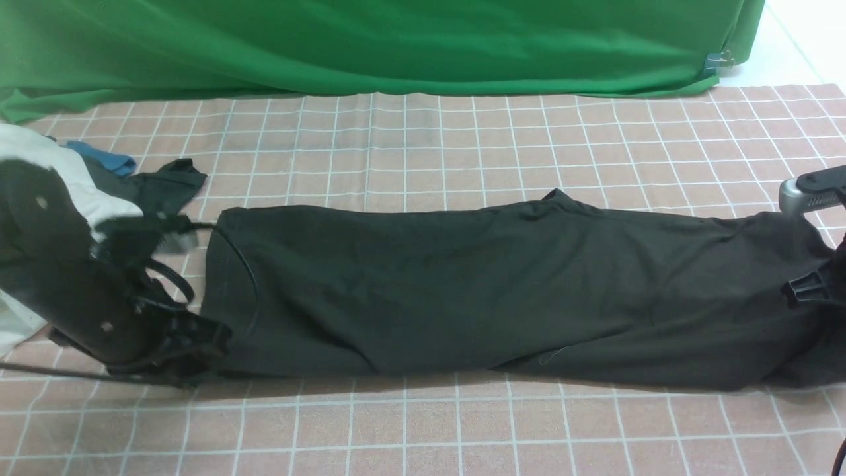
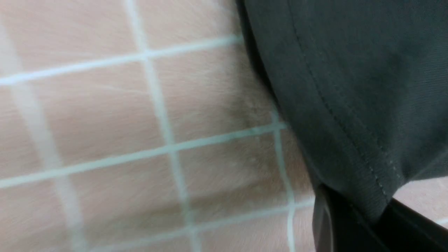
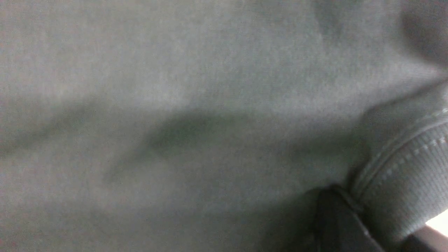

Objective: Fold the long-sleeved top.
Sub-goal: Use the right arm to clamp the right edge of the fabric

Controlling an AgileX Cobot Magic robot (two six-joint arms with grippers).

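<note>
My left gripper (image 1: 205,344) is clamped on the stitched hem of the large black thin-fabric long-sleeved top (image 1: 502,291), which lies in a long band across the pink checked tablecloth (image 1: 423,423). Right gripper (image 3: 367,224) pinches its ribbed edge.

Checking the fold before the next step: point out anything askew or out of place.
The long-sleeved top lies as a long band, its far edge poking up in a small peak near the middle. Off its left end, a small dark cloth, a blue piece and a white bundle lie heaped.
</note>
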